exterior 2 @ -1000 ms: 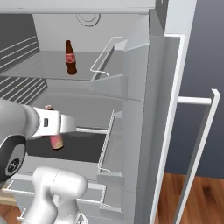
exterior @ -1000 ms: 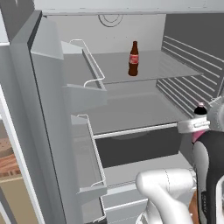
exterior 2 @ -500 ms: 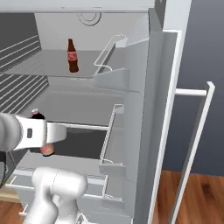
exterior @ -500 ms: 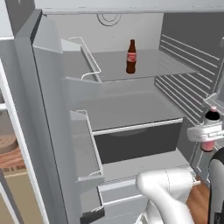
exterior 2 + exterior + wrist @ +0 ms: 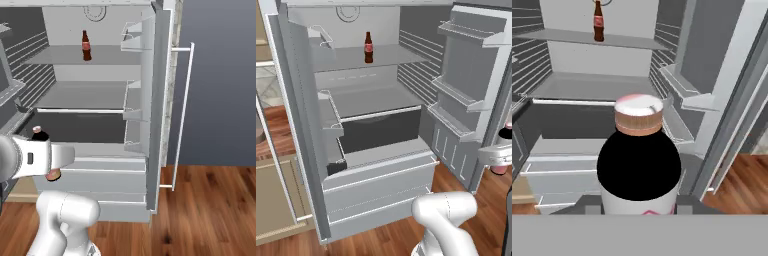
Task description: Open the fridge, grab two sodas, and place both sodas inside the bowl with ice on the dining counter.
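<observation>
The fridge [image 5: 376, 175] stands with both doors swung open, its shelves and lower drawers [image 5: 95, 177] exposed. One soda [image 5: 368, 48] stands upright on the upper shelf [image 5: 86, 45], and it appears far back in the hand view [image 5: 598, 22]. My gripper [image 5: 44, 159] is shut on the second soda [image 5: 639, 160], a dark bottle held upright in front of the fridge, outside the shelves. At the right edge of the left base view, the gripper [image 5: 500, 152] and the held soda [image 5: 504, 134] are level with the drawers. The bowl with ice and the dining counter are out of view.
The open right door [image 5: 160, 100] with its long bar handle [image 5: 183, 115] juts out close to my arm. The left door's shelves [image 5: 456, 95] stick out on the other side. A beige cabinet [image 5: 276, 200] stands left of the fridge. Wooden floor [image 5: 210, 210] lies in front.
Both base views have shifted: the fridge now sits farther off and is seen more square-on. The gripper has stayed shut on the soda, which now hangs outside the fridge.
</observation>
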